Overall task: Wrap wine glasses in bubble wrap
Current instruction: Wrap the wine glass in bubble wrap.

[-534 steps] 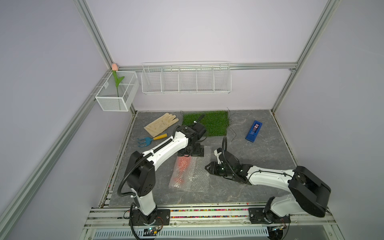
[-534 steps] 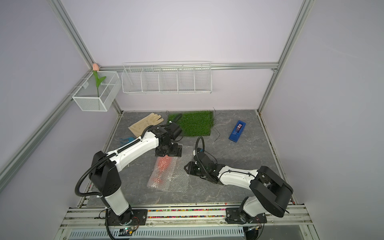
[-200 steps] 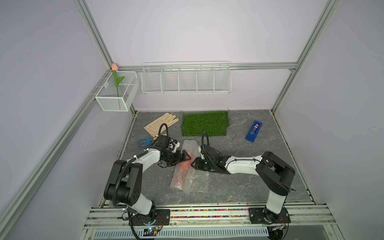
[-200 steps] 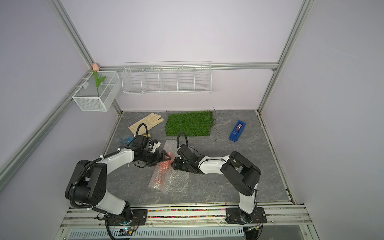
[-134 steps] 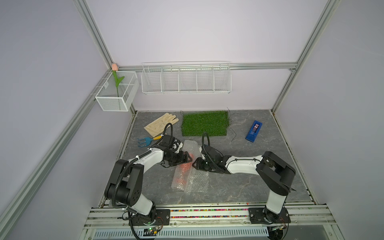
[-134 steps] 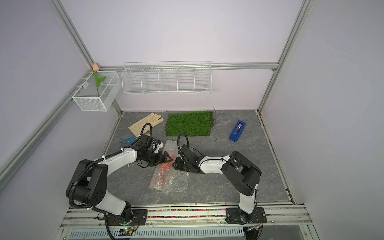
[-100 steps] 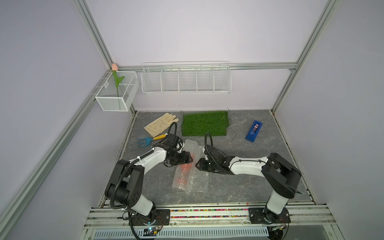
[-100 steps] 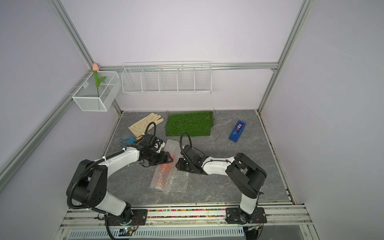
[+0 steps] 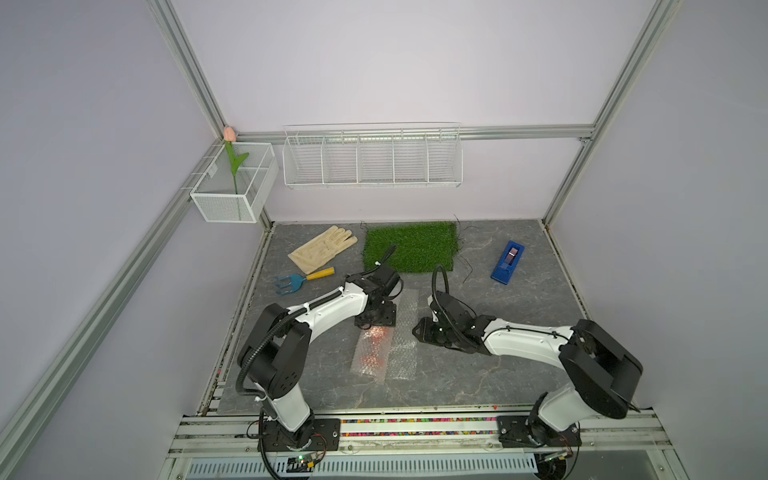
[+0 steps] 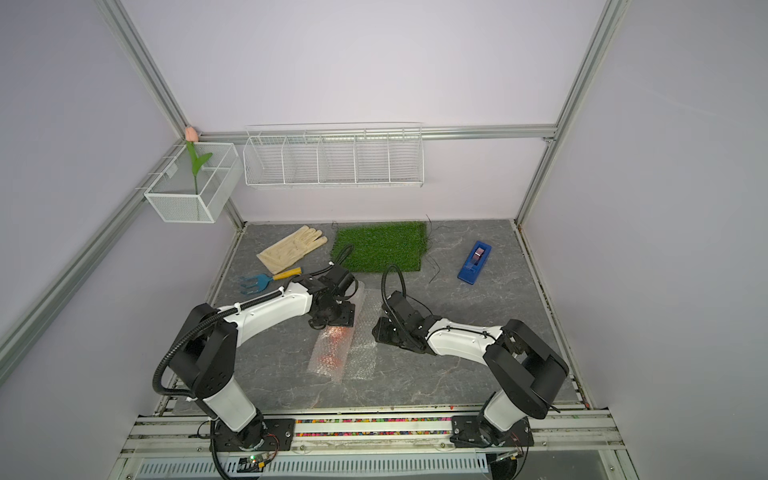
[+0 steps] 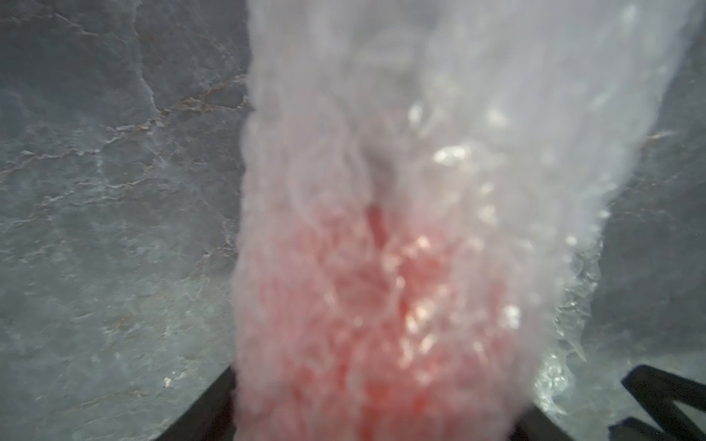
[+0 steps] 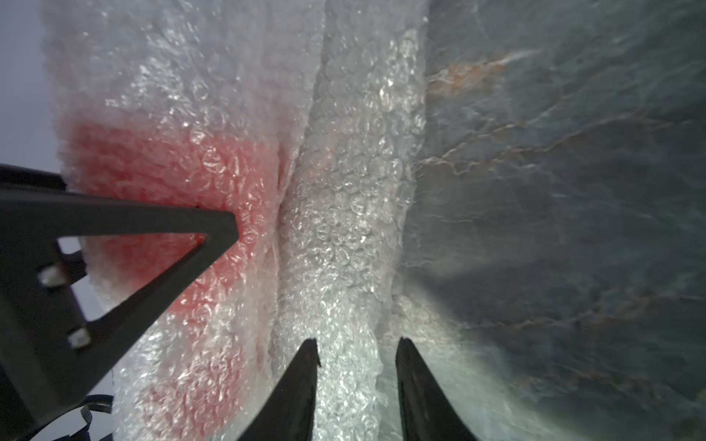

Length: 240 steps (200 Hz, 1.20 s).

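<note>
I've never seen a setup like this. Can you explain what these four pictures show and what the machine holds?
Two robot arms stand at the near edge of the table, each ending in a two-finger gripper. Two pictures look down from overhead, nearly alike; two come from cameras on the arms' wrists. On the table lies a red goblet covered in bubble wrap. The left gripper straddles the roll's far end; whether it squeezes is unclear. The right gripper is open at the wrap's loose edge. Further back lie a glove, a small rake, a grass mat and a tape dispenser.
</note>
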Each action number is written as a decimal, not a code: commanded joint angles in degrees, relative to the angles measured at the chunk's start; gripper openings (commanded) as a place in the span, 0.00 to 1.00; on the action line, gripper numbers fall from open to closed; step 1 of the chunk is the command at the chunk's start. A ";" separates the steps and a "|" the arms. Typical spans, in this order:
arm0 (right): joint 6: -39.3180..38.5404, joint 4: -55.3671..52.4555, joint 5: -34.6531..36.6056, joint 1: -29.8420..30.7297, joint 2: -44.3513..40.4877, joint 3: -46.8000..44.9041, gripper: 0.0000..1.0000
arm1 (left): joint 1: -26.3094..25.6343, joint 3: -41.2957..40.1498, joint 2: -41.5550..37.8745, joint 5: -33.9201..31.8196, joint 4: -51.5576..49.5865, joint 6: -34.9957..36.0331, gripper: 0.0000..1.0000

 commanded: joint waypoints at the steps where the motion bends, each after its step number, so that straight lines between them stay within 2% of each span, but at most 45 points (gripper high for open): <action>1: 0.88 2.08 -1.84 -1.10 1.30 -0.77 0.40 | -1.89 3.22 4.33 -7.57 -7.07 -6.46 0.68; 33: 1.46 4.11 -3.85 -2.57 4.06 -0.33 0.44 | -5.22 7.50 8.08 -10.28 -10.49 -9.48 0.67; 73: 2.13 6.61 -5.93 -4.14 6.43 -0.31 0.49 | -6.18 8.65 9.85 -7.38 -9.32 -10.81 0.67; 125: 4.36 12.92 -10.20 -4.02 9.76 -0.64 0.50 | -6.18 7.37 9.16 0.33 -4.76 -10.63 0.87; 146: 6.18 16.85 -12.01 -4.06 11.50 -1.43 0.50 | -6.09 6.61 8.21 2.30 -3.27 -10.81 0.91; 186: 8.17 20.81 -12.87 -4.12 11.03 -3.07 0.49 | -5.67 4.78 5.53 3.99 -1.69 -11.40 0.93; 240: 8.43 19.97 -12.01 -4.56 6.59 -5.03 0.50 | -3.92 -0.45 1.36 9.02 3.60 -12.19 0.93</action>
